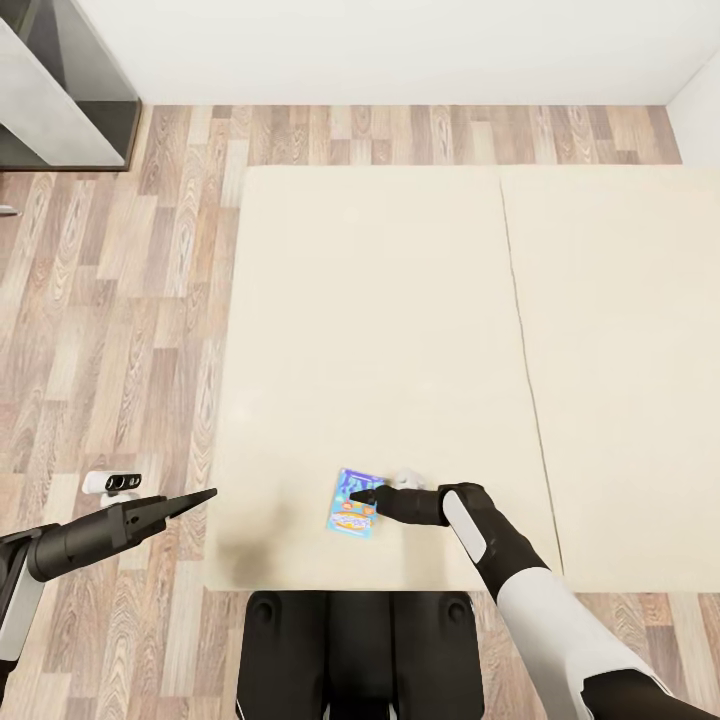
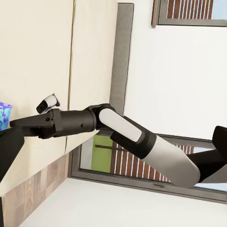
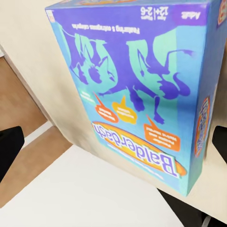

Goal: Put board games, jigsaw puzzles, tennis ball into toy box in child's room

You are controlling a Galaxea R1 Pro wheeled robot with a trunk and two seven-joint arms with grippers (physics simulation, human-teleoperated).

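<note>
One board game point(image 1: 354, 503) lay flat on the bed point(image 1: 400, 330), near the bed's front edge and on the left panel, left of the seam. Small blue box, rectangular. Right wrist view showed its face point(image 3: 137, 90) close up: turquoise ground, dark purple human silhouettes, orange speech-bubble shapes with white print, title "Balderdash" in yellow-outlined letters, darker blue band along one end with small white text, thin side panel with orange print. Lettering read upside down in that view.

Right gripper point(image 1: 362, 496) sat at the box's right edge, its dark tip over the box; from the head view, could not tell whether it touched. In the right wrist view the two dark fingers point(image 3: 9, 149) stood spread wide, one at each side of the picture, box face between them, not clamped.

Left gripper point(image 1: 195, 498) hung off the bed's left side, over the wood-plank floor point(image 1: 110, 330), just short of the bed's front-left corner. Its fingers stood spread wide apart, holding nothing.

Bed cream, bare, two panels. Small white device with dark lenses point(image 1: 112, 483) was the camera on the left arm's wrist. Grey cabinet point(image 1: 60, 90) stood beyond the bed's far-left corner against the white wall point(image 1: 400, 45). Left wrist view showed the right arm point(image 2: 118, 130) reaching across the bed, and a sliver of the blue box point(image 2: 4, 116).
</note>
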